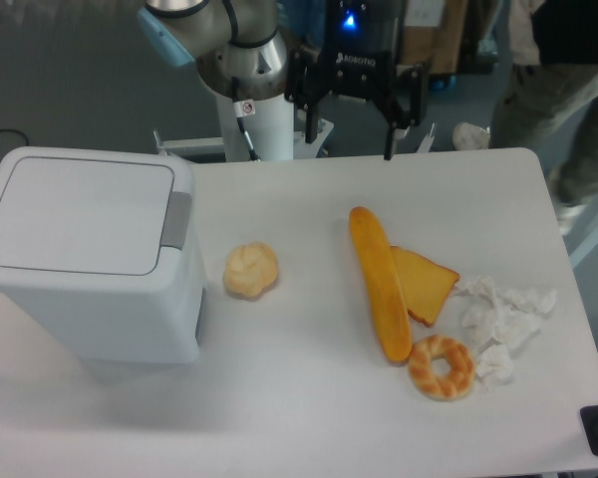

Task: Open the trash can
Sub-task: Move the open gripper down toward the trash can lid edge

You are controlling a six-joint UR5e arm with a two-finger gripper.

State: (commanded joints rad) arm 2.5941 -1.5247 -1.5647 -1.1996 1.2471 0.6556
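Note:
The trash can (90,254) is a big pale grey-white bin at the left of the table. Its flat lid (80,214) lies shut, and a grey push-button strip (176,220) runs along the lid's right side. My gripper (348,134) hangs over the table's far edge near the middle, well to the right of the bin. It is open, its two dark fingers (391,115) spread wide with nothing between them.
A round bread roll (250,270) lies just right of the bin. Further right are a baguette (380,282), a toast slice (425,284), a bagel (442,366) and crumpled tissue (502,321). The arm's base (249,80) stands behind the table; a person (568,90) stands at the far right.

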